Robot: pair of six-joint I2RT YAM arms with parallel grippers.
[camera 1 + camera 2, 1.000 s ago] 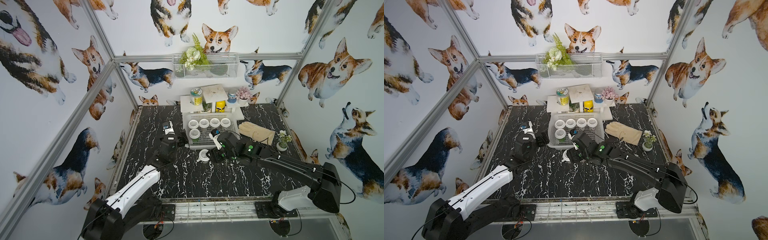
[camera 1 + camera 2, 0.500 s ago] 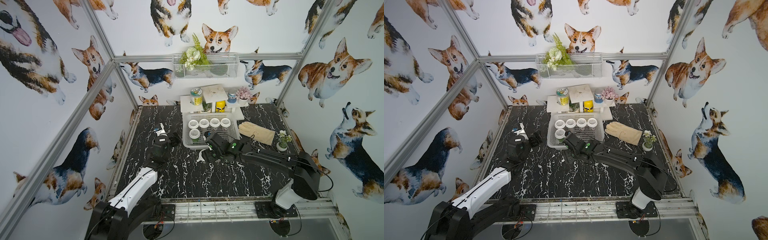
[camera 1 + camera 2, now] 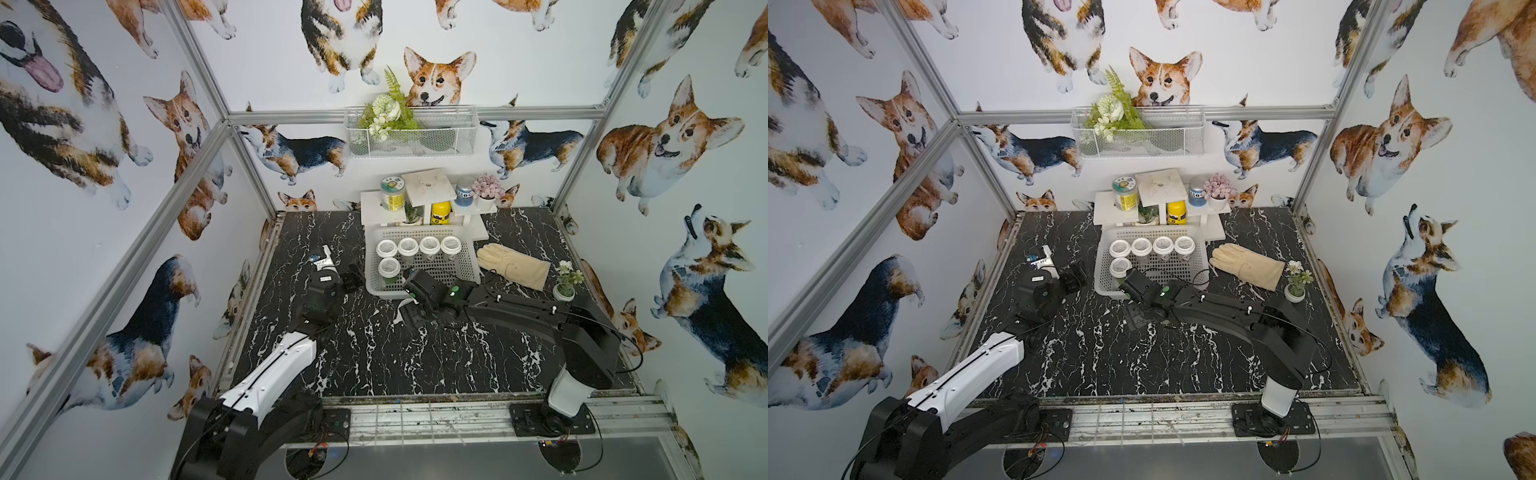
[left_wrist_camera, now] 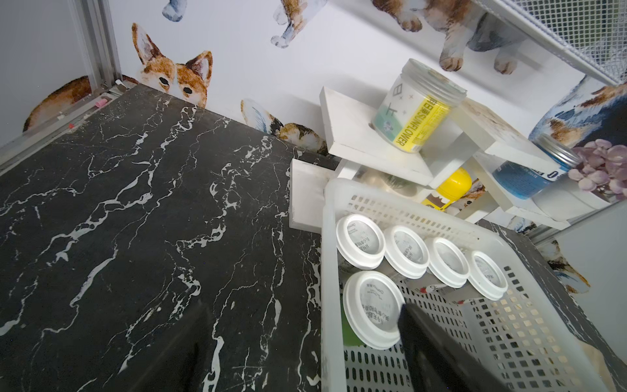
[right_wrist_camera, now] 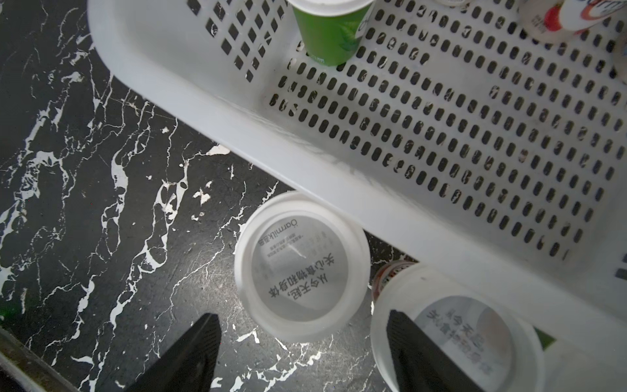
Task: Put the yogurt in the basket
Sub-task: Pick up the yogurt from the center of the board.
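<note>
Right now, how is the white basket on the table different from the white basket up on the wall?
The plastic basket sits on the table; the wire basket hangs on the wall. The plastic basket has slotted sides and holds yogurt cups; the wire basket is fine mesh and holds flowers. Both are white and rectangular.

One white plastic basket; five yogurt cups inside it, two more yogurt cups on the table just beside it, seven visible in all. One wire-mesh basket with one bunch of flowers. Two jars, one yellow bottle, one glove, three small potted plants, one stepped white shelf. Two robot arms.
</note>
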